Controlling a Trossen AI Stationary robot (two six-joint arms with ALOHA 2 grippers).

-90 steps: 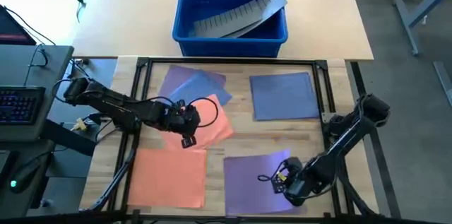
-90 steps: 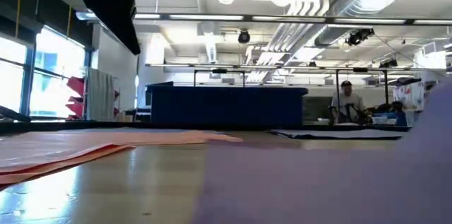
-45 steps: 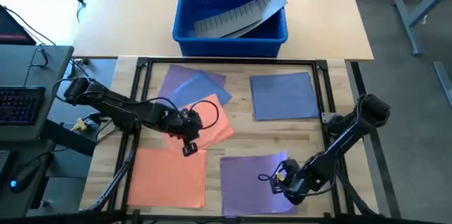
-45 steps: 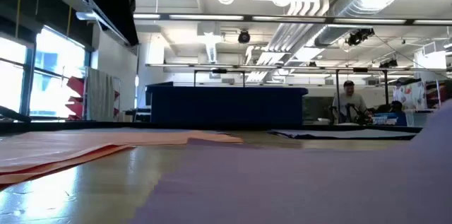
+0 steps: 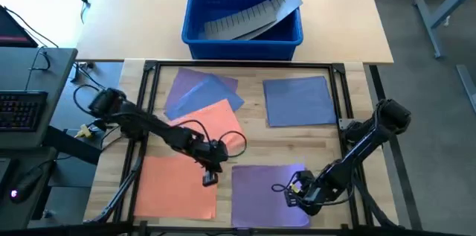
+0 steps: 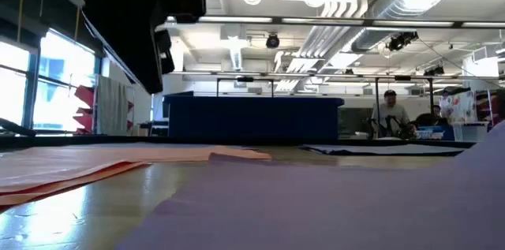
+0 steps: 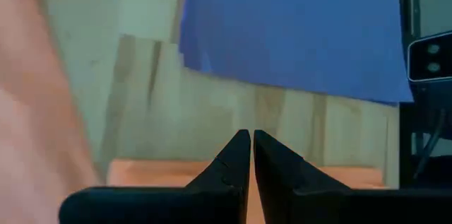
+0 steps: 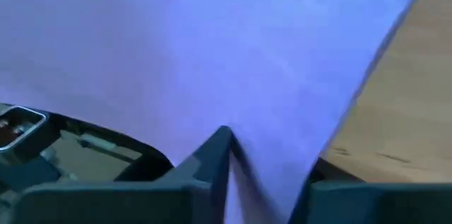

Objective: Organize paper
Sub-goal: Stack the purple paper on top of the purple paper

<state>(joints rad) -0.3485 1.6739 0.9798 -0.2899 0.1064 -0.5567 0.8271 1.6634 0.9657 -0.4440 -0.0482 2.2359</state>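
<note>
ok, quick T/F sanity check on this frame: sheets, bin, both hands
1. The blue bin holds a grey ridged strip. True.
2. The right hand is on the purple sheet at the table's near edge. True; the right wrist view shows its fingers pinching that sheet.
3. The left hand is wide open. False; the left wrist view shows its fingers pressed together with nothing between them.
4. The blue sheet is inside the bin. False; it lies flat on the table, right of the overlapping purple and orange sheets.
5. Two orange sheets are on the table. True.
</note>
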